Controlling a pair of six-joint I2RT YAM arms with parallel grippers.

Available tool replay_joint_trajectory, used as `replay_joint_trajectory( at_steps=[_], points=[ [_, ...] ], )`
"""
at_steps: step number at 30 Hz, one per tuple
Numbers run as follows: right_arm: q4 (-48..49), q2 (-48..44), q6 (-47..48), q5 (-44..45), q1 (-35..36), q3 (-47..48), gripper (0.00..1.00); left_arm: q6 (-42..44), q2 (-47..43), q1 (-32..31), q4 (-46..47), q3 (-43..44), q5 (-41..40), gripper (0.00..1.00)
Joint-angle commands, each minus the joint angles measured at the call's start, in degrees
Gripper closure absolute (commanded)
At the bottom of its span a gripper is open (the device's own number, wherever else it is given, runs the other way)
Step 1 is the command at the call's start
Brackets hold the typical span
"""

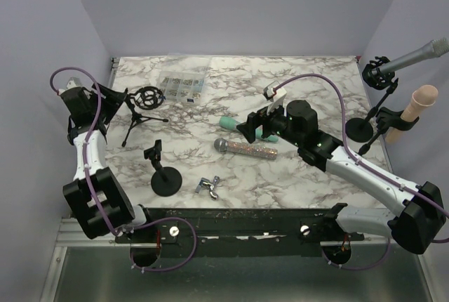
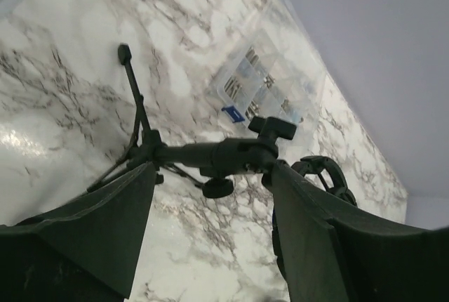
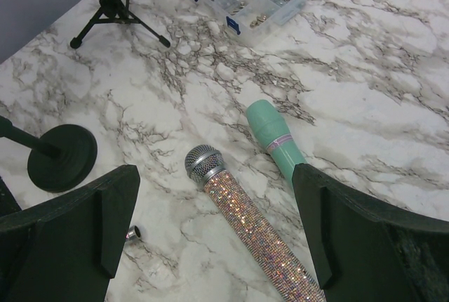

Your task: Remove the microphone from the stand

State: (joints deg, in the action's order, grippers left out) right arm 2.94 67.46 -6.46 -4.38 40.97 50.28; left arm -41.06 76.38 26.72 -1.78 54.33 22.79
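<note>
A glittery microphone (image 1: 245, 148) with a grey mesh head lies flat on the marble table, next to a teal microphone (image 1: 235, 123). My right gripper (image 1: 254, 125) hovers open over them; in the right wrist view the glittery microphone (image 3: 252, 225) lies between the fingers and the teal one (image 3: 273, 137) runs under the right finger. At the far right a grey microphone (image 1: 414, 56) sits in a clip on a black stand (image 1: 362, 128), and a beige microphone (image 1: 415, 109) rests in another holder. My left gripper (image 1: 106, 102) is open beside the empty tripod stand (image 1: 144, 105), whose stem (image 2: 210, 154) crosses its fingertips.
An empty round-base stand (image 1: 165, 175) is at the front left, also in the right wrist view (image 3: 63, 158). A clear parts box (image 1: 184, 86) lies at the back. A small metal fitting (image 1: 208, 187) lies near the front edge. Purple walls close in left and right.
</note>
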Motion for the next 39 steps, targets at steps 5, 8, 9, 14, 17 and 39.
replay_joint_trajectory(
  at_steps=[5, 8, 9, 14, 17, 39],
  points=[
    [0.5, -0.6, 0.0, -0.1, 0.2, -0.2, 0.00, 2.3, -1.5, -0.4, -1.9, -0.4, -1.8, 0.25],
    [-0.1, -0.7, 0.0, -0.3, 0.2, 0.1, 0.00, 3.5, -3.6, -1.0, -1.6, -0.1, -2.2, 0.23],
    [-0.3, -0.7, 0.0, -0.3, 0.2, 0.3, 0.00, 4.3, -4.8, -1.4, -1.4, 0.0, -2.7, 0.22],
    [-1.1, -0.5, -0.2, -0.4, 0.2, 1.0, 0.00, 9.4, -10.2, -4.7, -2.4, 1.8, -4.8, 0.21],
    [-1.8, 0.2, -0.6, -0.8, 0.2, 1.6, 0.00, 13.1, -13.1, -8.0, -2.5, 3.3, -4.7, 0.21],
    [-17.9, -6.7, 0.9, 25.3, 0.2, 4.8, 0.00, 17.7, -25.8, -33.5, 5.0, 4.4, 10.0, 0.16]
  ],
)
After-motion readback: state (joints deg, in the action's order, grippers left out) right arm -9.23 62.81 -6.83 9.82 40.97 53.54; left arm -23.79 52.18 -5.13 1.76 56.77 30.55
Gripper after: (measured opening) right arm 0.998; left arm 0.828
